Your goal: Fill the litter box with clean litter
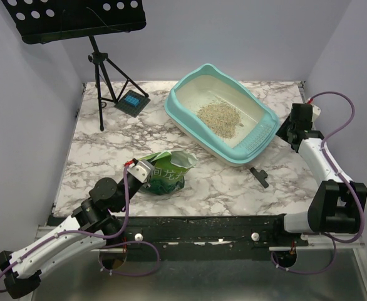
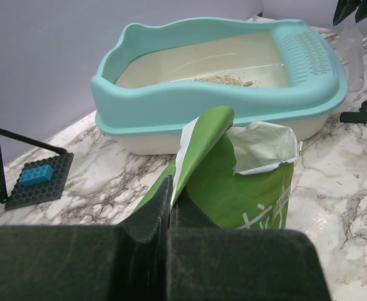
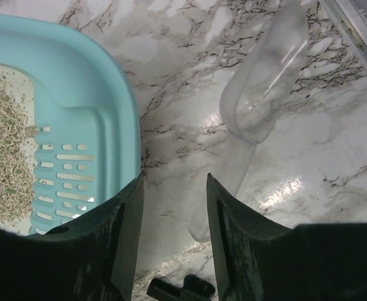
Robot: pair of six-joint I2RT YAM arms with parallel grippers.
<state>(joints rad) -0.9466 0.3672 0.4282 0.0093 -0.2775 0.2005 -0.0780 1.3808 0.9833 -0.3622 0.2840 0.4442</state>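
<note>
- Firstly, from above, the litter box (image 1: 258,135) stood at the back of the marble table (image 1: 96,157), just right of centre, set at an angle. It was a stiff turquoise plastic tray with rounded corners and a smooth off-white inside.
- The clean litter (image 1: 220,116) lay in the middle of the box as a small loose heap of beige pellets. Most of the floor around it was bare.
- I judged the litter to be light and dry. It would roll and spill easily and cannot be pinched, so it must be poured or scooped.
- In the left wrist view, the left gripper (image 2: 169,188) was fully closed on the folded top edge of the green bag (image 2: 233,188), which sat open just near the box.
- The bag looked like thin, soft foil, glossy and probably slippery. A hold on the edge, close to the corner, seemed best for tipping.
- In the right wrist view, the right gripper (image 3: 174,185) was half open and held nothing, just right of the slotted end of the box.
- The clear plastic scoop (image 3: 258,94) lay on the table, its handle end under the gap between the jaws. It seemed hard, smooth and light.
</note>
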